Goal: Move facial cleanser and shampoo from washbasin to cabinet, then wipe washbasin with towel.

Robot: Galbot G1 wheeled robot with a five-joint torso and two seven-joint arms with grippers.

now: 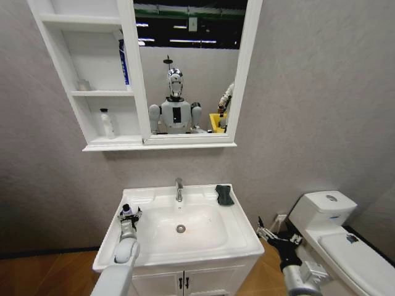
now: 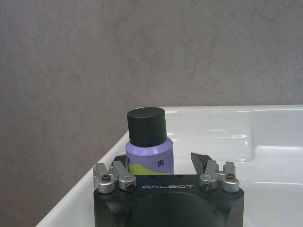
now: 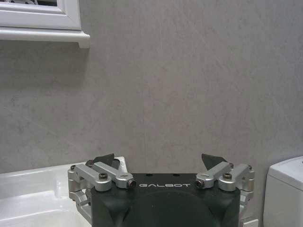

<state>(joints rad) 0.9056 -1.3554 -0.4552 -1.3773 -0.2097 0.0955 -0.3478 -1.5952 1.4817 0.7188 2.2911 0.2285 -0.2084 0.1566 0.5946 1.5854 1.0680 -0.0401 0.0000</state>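
Purple, black-capped bottle [image 2: 147, 142]; white washbasin [image 1: 237, 237]

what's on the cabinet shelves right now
On the cabinet: a white bottle on the lowest shelf, a small clear item above, and a blue item by the mirror frame. The top shelf's contents are out of view.

One towel [image 1: 224, 195], perhaps three bottles [image 2: 147, 144], two grippers [image 1: 129, 215].

My left gripper [image 2: 161, 166] is matt black plastic with brushed metal links. Between its fingers [image 2: 200, 162] stands a glossy lilac plastic bottle [image 2: 150, 156] with a matt dark cap. The washbasin [image 1: 237, 237] is glossy white ceramic, its tap [image 1: 179, 189] polished metal. The towel [image 1: 224, 195] looks like soft dark cloth. The wall [image 3: 189, 85] is matt grey.
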